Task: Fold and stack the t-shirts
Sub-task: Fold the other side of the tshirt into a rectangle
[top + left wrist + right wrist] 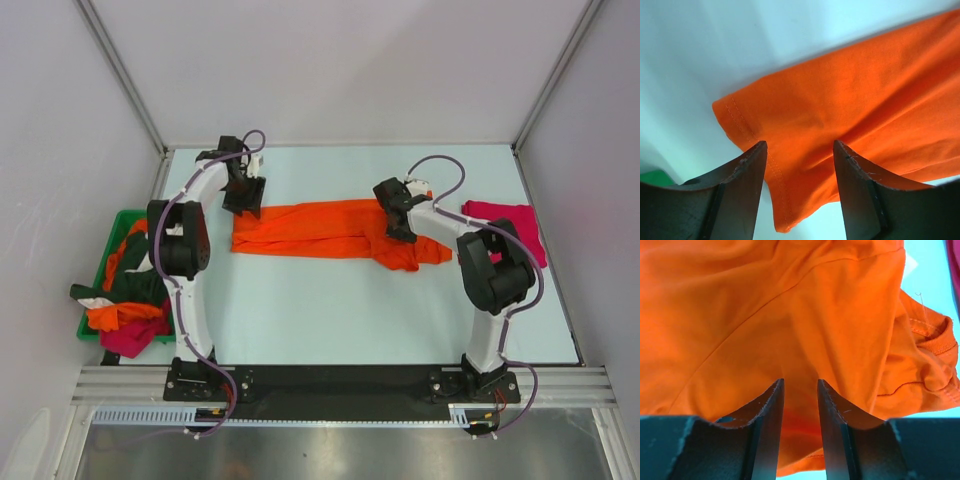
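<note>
A bright orange t-shirt (310, 228) lies as a long folded strip across the middle of the table. My left gripper (243, 195) is at its left end. In the left wrist view its jaws (799, 142) stand wide open over the hemmed corner of the orange cloth (840, 100), holding nothing. My right gripper (400, 225) is over the bunched right part of the shirt. In the right wrist view the jaws (800, 381) stand narrowly apart above smooth orange cloth (765, 315), with the ribbed collar (940, 340) to the right. A magenta-red t-shirt (510, 222) lies folded at the table's right side.
A green bin (122, 216) stands on the table at its left edge, with dark green (135, 280), orange (125, 315) and magenta (130, 340) cloth heaped in it. Grey walls close in the back and both sides. The arm bases stand along the near edge.
</note>
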`<move>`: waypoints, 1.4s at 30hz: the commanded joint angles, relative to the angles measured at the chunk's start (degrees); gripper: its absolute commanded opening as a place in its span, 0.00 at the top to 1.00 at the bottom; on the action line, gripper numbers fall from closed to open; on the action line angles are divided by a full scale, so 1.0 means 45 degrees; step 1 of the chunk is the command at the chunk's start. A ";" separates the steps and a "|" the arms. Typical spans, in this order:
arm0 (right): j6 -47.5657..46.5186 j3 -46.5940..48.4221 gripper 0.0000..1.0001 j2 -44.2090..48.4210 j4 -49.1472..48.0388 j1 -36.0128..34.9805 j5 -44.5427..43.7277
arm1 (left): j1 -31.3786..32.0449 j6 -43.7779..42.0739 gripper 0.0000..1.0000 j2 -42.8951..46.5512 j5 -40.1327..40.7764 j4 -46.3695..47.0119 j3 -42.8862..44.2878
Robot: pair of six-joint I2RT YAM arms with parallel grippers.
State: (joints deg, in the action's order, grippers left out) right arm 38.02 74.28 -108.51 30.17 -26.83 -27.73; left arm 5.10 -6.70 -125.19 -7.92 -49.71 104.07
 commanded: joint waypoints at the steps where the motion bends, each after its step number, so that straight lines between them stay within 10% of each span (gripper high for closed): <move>1: 0.0496 -0.0138 0.62 0.0556 -0.0433 -0.0033 -0.0050 | -0.0177 -0.0367 0.39 0.0358 0.0003 0.0148 0.0427; 8: 0.0652 -0.1291 0.56 0.3134 -0.0222 -0.1535 -0.1023 | -0.0236 0.0062 0.37 -0.0266 -0.0407 0.0071 0.1968; 13: 0.1705 -0.2404 1.00 0.4833 0.0538 -0.2727 -0.1300 | -0.0255 0.0453 0.38 -0.0852 -0.0622 -0.0046 0.3140; 38: 0.5808 -0.4162 1.00 0.3040 0.3158 -0.4253 -0.0617 | 0.0077 0.0043 0.47 -0.3626 0.0705 -0.1316 0.5174; 42: 0.6043 -0.4436 1.00 0.2396 0.2672 -0.4155 -0.0363 | 0.0174 -0.0152 0.63 -0.3568 0.1173 -0.1336 0.4921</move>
State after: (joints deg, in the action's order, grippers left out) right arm 62.04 55.22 -95.37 43.40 -45.78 -29.74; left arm 5.17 -5.65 -141.16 -5.50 -54.46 125.38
